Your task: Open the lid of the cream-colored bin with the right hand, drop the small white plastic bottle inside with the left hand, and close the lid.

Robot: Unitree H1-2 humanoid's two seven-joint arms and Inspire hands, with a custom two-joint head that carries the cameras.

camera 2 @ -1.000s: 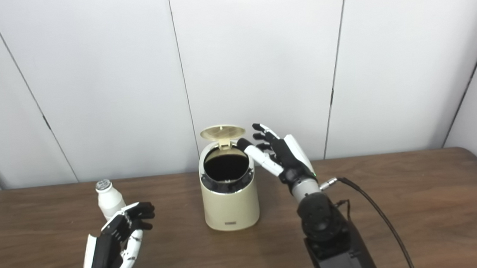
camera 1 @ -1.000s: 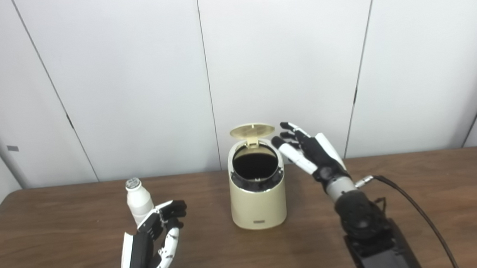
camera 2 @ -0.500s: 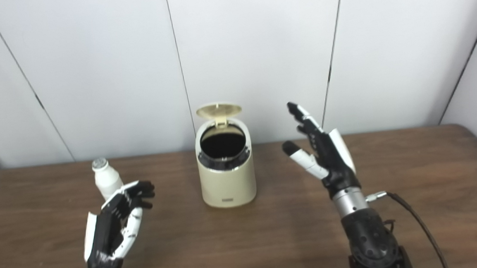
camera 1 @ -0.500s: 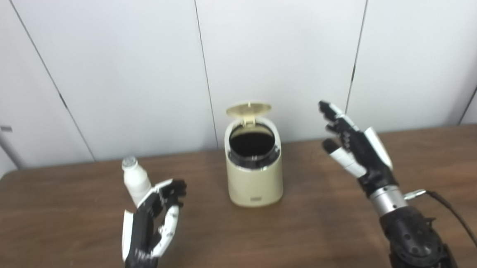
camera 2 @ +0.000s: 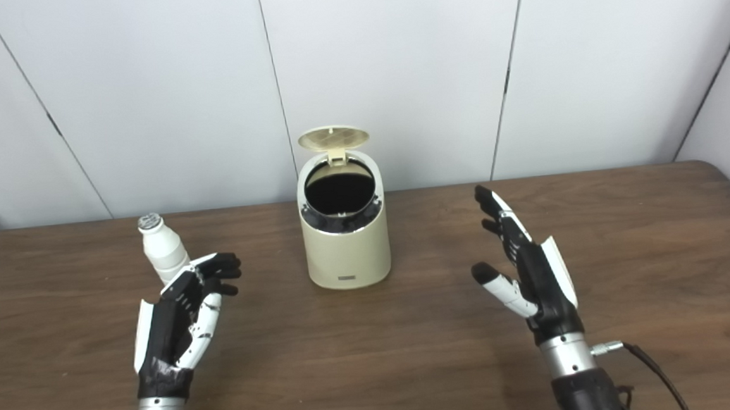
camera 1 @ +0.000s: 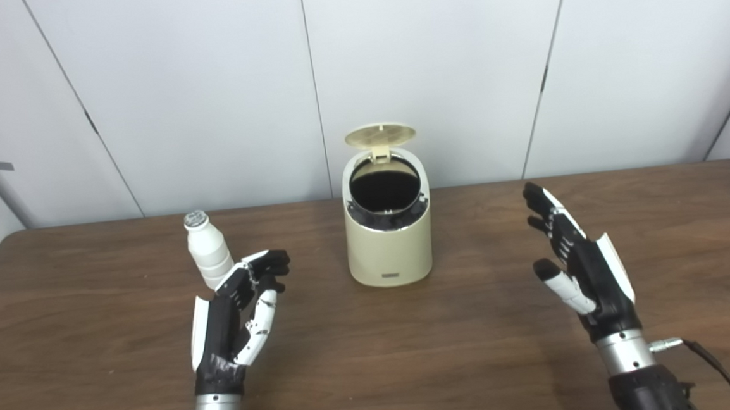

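The lid (camera 1: 380, 135) of the cream-colored bin (camera 1: 390, 248) is seen standing upright at the back of the rim, so the opening step is judged done and the dark mouth is left exposed. The right hand (camera 1: 577, 272) is held well apart from the bin, off to its own outer side, with fingers spread and nothing held. The step in hand is judged to be the pick-up of the small white plastic bottle (camera 1: 207, 252), which stands upright on the table (camera 1: 95, 348) just beyond the fingertips of the left hand (camera 1: 235, 314). That hand is held with fingers loosely curled and apart, empty; whether the bottle is touched cannot be told, though no grasp is seen. For the next move, the left hand is to be brought forward around the bottle's body and closed on it firmly enough that it is not tipped, then lifted and carried inward, over the bin's mouth, which lies ahead and toward the inner side of that hand.
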